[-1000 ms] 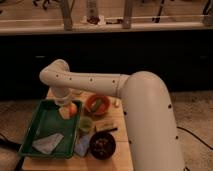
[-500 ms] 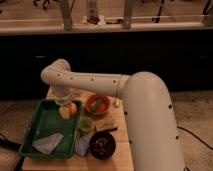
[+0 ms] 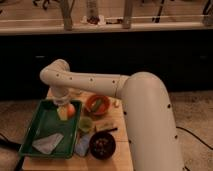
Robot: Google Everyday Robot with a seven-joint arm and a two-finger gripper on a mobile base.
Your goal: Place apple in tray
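The apple (image 3: 66,110), pale yellow with an orange-red right side, is at the far right corner of the large green tray (image 3: 40,131), inside its rim. My gripper (image 3: 62,103) hangs straight down from the white arm (image 3: 100,82) right above the apple. I cannot tell whether the apple rests on the tray floor or is held just above it.
A pale cloth or packet (image 3: 47,144) lies in the tray's near part. On the wooden table (image 3: 120,125) stand a small green cup (image 3: 85,123), an orange bowl (image 3: 97,104), a dark bowl (image 3: 102,145) and a bluish packet (image 3: 82,145).
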